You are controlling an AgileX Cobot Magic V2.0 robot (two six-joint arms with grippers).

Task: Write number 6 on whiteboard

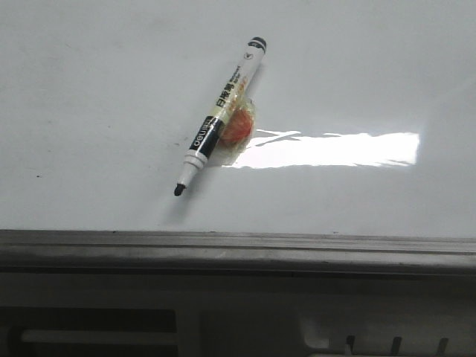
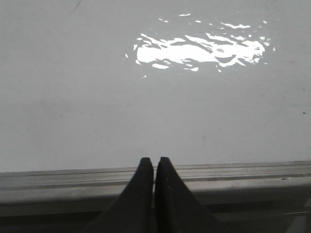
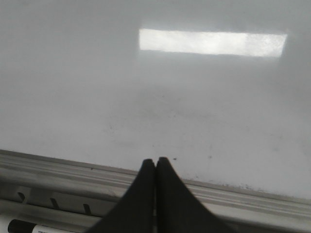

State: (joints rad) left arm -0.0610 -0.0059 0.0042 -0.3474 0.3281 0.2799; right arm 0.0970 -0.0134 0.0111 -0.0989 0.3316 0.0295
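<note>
The whiteboard (image 1: 97, 97) fills the front view, glossy white with a glare patch and a grey frame rail (image 1: 238, 249) along its near edge. No number 6 shows on it. An uncapped black marker (image 1: 221, 114) lies slanted on the board, tip toward the rail, with an orange lump taped to its barrel. Neither gripper shows in the front view. My left gripper (image 2: 154, 161) is shut and empty over the rail (image 2: 58, 182), the board (image 2: 73, 97) beyond it. My right gripper (image 3: 155, 161) is shut and empty over the rail (image 3: 58, 170), facing the board (image 3: 73, 87).
A tray with slots (image 1: 372, 335) runs below the rail in the front view. A second marker (image 3: 19, 226) lies in that tray, seen in the right wrist view. Small dark specks (image 3: 243, 187) dot the board near the rail.
</note>
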